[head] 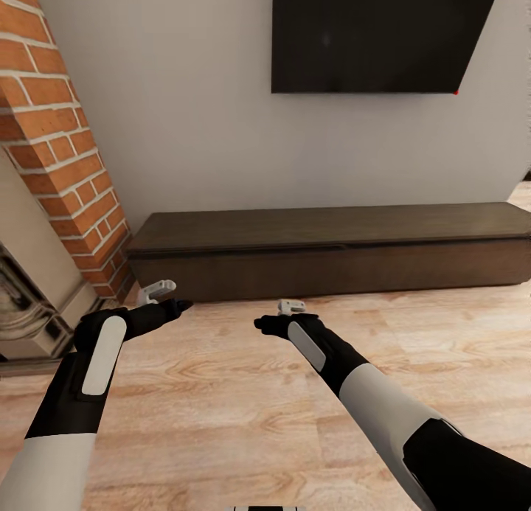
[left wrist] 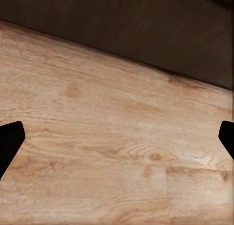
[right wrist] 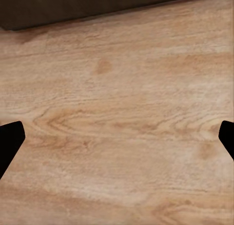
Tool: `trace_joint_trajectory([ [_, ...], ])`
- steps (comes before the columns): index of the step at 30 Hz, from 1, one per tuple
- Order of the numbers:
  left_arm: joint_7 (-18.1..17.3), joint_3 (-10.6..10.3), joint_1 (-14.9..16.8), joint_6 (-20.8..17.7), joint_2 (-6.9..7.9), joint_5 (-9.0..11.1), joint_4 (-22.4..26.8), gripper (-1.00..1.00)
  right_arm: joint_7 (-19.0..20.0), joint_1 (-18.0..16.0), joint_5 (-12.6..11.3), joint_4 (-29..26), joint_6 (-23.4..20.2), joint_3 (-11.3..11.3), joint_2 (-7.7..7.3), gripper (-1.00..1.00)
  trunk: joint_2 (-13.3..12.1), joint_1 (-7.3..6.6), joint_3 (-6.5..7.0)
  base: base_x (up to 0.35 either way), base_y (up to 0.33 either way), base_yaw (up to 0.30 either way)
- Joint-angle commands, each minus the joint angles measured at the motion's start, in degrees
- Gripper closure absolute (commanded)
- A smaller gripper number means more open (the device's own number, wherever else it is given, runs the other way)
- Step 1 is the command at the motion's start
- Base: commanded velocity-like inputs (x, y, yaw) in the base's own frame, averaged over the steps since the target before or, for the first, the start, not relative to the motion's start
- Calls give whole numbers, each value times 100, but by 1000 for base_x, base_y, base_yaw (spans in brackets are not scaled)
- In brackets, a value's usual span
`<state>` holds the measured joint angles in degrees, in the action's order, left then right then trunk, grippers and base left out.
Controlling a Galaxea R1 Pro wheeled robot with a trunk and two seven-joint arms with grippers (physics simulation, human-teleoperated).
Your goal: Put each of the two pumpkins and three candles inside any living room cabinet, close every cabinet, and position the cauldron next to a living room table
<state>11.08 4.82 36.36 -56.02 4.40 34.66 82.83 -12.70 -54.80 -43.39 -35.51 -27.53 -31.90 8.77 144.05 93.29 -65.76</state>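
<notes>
The long dark-brown cabinet (head: pixel 332 249) stands shut against the wall, on the wood floor (head: pixel 243 393). Both the left gripper (left wrist: pixel 117 137) and the right gripper (right wrist: pixel 117 137) are spread, empty. Its handle-less, stiff drawer fronts probably must be gripped by the top edge.

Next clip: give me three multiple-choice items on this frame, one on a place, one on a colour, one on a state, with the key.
1. Where does the long cabinet stand?
A. against the wall, under the dark screen
B. in the middle of the floor
C. on top of the brick column

2. What colour is the cabinet?
A. white
B. dark brown
C. bright orange

3. How are the two hands?
A. both shut on a candle
B. left shut on a pumpkin, right open
C. both open and holding nothing

Key: 1 A, the cabinet runs along the wall below the screen, right of the brick column. 2 B, its top and fronts are dark brown wood. 3 C, the left hand and right hand show fingertips far apart with only wood floor between.
</notes>
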Motion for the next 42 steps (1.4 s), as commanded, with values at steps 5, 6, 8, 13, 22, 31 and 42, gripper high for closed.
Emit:
trace_joint_trajectory([
  [5, 52, 1, 3, -23, 0, 59, 5, -100, -50, -5, -71, -9, -28, 29, -14, -100, -5, -14, 106, -218, 0, 0],
  [6, 52, 1, 3, -23, 0, 59, 5, -100, -46, -5, -72, -6, -31, 60, -15, -100, -6, -17, 128, -270, 0, 0],
  [8, 52, 1, 3, -23, 0, 59, 5, -100, -15, -5, -73, -3, -35, 91, -19, -100, -9, -22, 170, -276, 0, 0],
  [13, 52, 1, 3, -24, 1, 59, 10, -100, 261, -5, -73, 0, -57, 129, -34, -100, -16, -35, 249, -164, 0, 0],
  [22, 52, 1, 3, -23, 0, 59, 14, -100, 356, -5, -73, 0, -68, 140, -42, -100, -28, -58, 367, -12, 0, 0],
  [31, 52, 1, 3, -23, 0, 59, 14, -100, 365, -5, -73, 0, -68, 141, -42, -100, -40, -82, 482, -62, 3, 0],
  [42, 52, 1, 3, -25, 0, 59, 14, -100, 365, -5, -73, 0, -51, 141, -51, -100, -54, -110, 676, -113, 16, 0],
])
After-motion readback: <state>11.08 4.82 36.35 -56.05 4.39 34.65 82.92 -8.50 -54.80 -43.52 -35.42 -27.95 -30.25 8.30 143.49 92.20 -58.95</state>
